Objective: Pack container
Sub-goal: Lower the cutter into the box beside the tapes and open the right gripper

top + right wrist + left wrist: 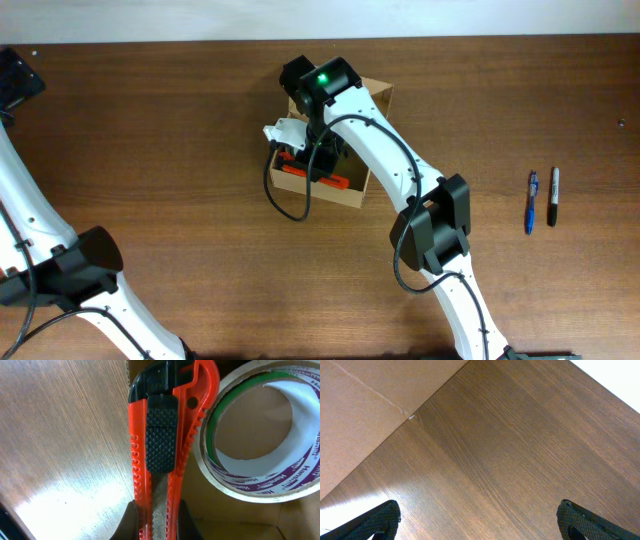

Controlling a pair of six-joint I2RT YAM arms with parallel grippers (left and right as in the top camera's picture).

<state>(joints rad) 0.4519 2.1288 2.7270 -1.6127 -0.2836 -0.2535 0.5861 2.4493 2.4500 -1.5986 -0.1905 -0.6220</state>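
Observation:
The container (pixel 379 96) is a tan cardboard box standing open at the table's back middle. My right gripper (pixel 318 160) reaches down into it and is shut on a red box cutter (pixel 318 180). In the right wrist view the fingers (pixel 157 520) clamp the cutter (pixel 162 435) by its sides, over the box's left wall. A roll of clear tape (pixel 250 480) with purple print lies on the box floor (pixel 240 517) beside it. My left gripper (pixel 477 522) is open and empty above bare wood, far from the box.
Two pens, one blue (pixel 531 201) and one black (pixel 553 196), lie at the right of the table. The white object (pixel 283 131) at the box's left rim is part of my right gripper. The left arm (pixel 15 82) is at the far left edge. A tan surface (pixel 360 410) lies past the table's edge.

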